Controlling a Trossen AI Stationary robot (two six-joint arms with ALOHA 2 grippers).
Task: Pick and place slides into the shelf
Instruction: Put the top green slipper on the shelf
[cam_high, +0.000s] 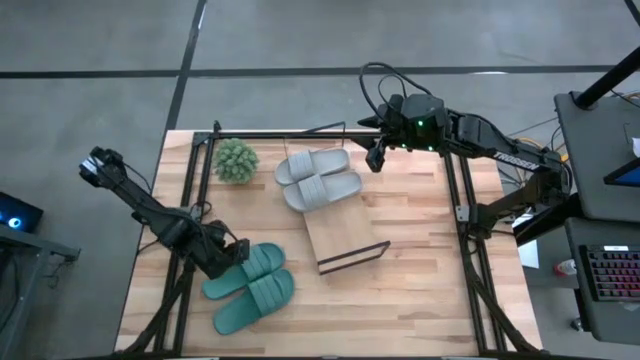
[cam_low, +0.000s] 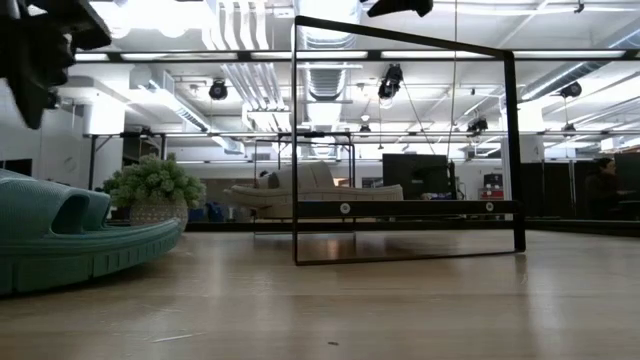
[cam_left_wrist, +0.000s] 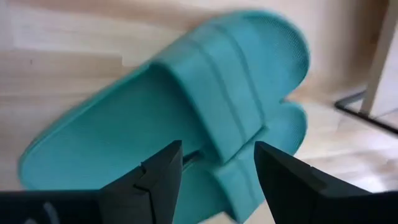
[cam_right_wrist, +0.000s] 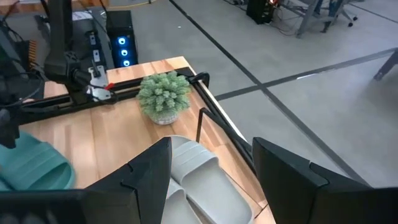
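Two teal slides (cam_high: 250, 286) lie side by side, soles down, on the table near its front left; they also show in the left wrist view (cam_left_wrist: 186, 106) and the low view (cam_low: 70, 235). My left gripper (cam_high: 234, 254) hangs open above the middle of the pair, one finger on each side of a strap, touching nothing. Two light grey slides (cam_high: 318, 178) lie at the far end of the shelf board (cam_high: 345, 235). My right gripper (cam_high: 376, 156) stands open, high over the far part of the table, to the right of the grey slides (cam_right_wrist: 199, 186).
A small fuzzy green plant (cam_high: 236, 160) stands at the far left of the table. The shelf's thin black wire frame (cam_low: 400, 150) rises around the board. Bare wood lies to the right of the board (cam_high: 420, 260).
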